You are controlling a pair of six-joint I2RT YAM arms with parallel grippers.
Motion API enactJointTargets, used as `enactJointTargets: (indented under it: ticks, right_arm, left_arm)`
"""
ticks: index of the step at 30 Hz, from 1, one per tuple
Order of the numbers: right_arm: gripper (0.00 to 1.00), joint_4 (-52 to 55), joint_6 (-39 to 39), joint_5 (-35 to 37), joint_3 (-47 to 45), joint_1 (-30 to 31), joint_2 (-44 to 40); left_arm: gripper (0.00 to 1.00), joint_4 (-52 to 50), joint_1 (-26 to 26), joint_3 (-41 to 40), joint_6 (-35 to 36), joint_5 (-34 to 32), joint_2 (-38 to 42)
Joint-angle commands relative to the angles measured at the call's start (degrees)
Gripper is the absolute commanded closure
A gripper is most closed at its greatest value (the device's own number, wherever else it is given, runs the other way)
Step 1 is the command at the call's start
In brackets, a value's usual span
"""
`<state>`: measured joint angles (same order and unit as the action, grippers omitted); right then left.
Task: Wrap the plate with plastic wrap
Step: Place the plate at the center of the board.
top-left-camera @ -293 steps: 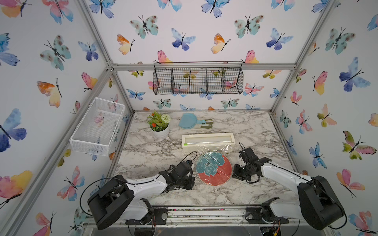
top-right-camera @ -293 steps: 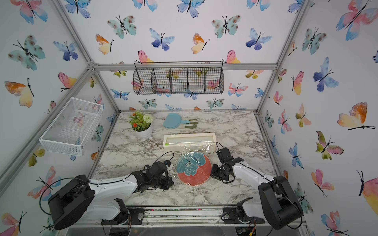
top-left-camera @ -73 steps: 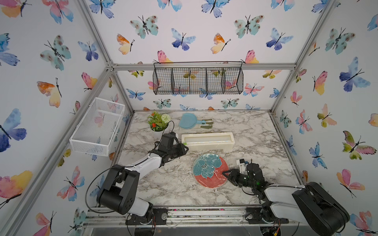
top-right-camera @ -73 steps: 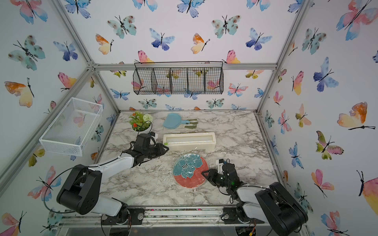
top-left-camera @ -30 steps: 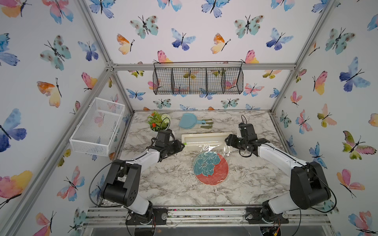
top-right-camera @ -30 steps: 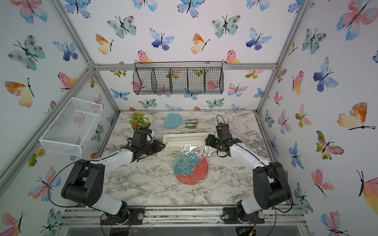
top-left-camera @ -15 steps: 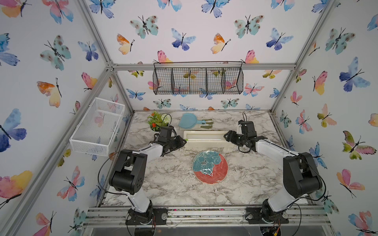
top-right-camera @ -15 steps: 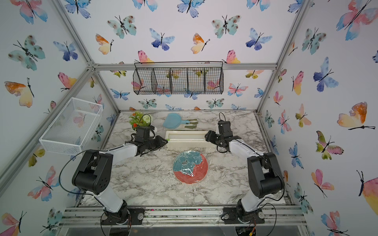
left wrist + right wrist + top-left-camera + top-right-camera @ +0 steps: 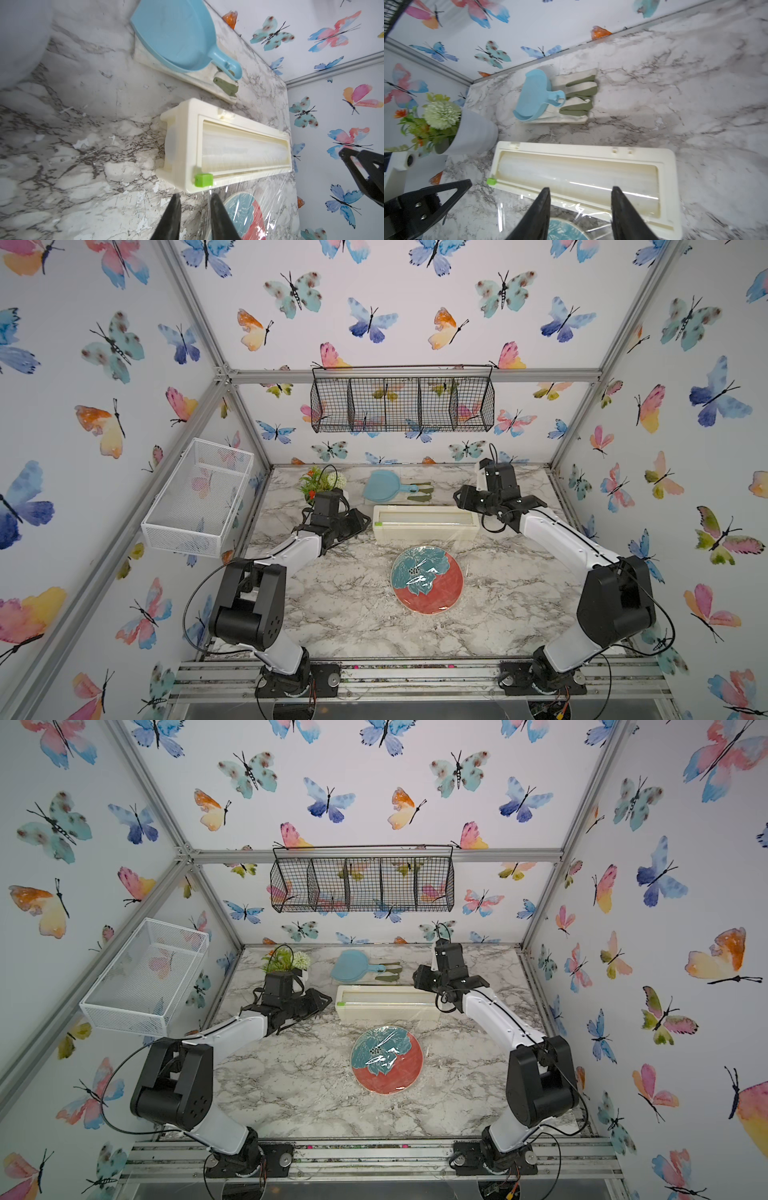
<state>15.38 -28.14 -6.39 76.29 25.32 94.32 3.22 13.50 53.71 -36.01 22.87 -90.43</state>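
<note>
**Operator:** Where is the plate?

**Technician:** The plate [image 9: 427, 580] lies flat on the marble table [image 9: 332, 605], just in front of the dispenser box [image 9: 424, 524]. The plastic wrap [image 9: 270, 197] runs from the box's front edge over the plate.

**Operator:** Finger condition?

**Technician:** Left gripper [image 9: 195, 196]: fingers slightly parted, nothing between them, near the green tab [image 9: 203, 179]. Right gripper [image 9: 581, 188]: fingers about half open, empty, near the box's right end.

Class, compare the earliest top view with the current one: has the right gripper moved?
Yes. The right gripper went from beside the plate farther back on the table, to the right end of the cream box, which stayed put.
</note>
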Motion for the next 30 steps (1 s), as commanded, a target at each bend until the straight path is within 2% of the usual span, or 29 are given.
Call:
enactJointTargets:
  ticks: [1, 3, 5, 9, 11, 17, 22, 27, 30]
  right_arm:
    - [0.55, 5.98, 1.67, 4.52, 5.3, 5.76, 5.88]
    - [0.6, 7.47, 1.9, 6.19, 9.94, 9.11, 9.6]
    - [0.62, 8.75, 2.15, 7.31, 14.03, 12.09, 12.87]
    - [0.6, 8.09, 1.63, 8.69, 16.65, 15.94, 15.6]
    - [0.55, 8.27, 1.13, 10.31, 17.57, 17.74, 16.61]
    - [0.44, 7.37, -2.12, 16.86, 18.68, 21.81, 19.06]
    - [0.34, 6.22, -2.54, 20.24, 19.53, 24.01, 21.1]
    - [0.33, 5.19, -2.62, 20.62, 19.96, 24.92, 22.78]
    - [0.34, 5.32, -2.99, 20.83, 20.71, 25.55, 23.74]
  left_arm:
    - [0.73, 0.29, -0.39, 1.2, 0.9, -1.19, -0.84]
    - [0.73, 0.3, -0.74, 3.77, 1.6, 0.46, -3.87]
    - [0.67, -2.27, -0.75, 8.82, 3.79, 2.05, -7.74]
    - [0.54, -4.7, -0.75, 14.03, 6.83, 4.28, -11.86]
    - [0.49, -4.76, -0.45, 14.46, 8.32, 6.55, -13.18]
    - [0.49, -9.51, 0.62, 16.74, 15.29, 7.4, -16.5]
    - [0.49, -10.86, 1.68, 18.21, 18.11, 8.6, -18.55]
    - [0.54, -13.14, 2.32, 19.02, 19.88, 6.99, -20.12]
    - [0.62, -14.38, 2.32, 19.05, 20.15, 5.35, -20.26]
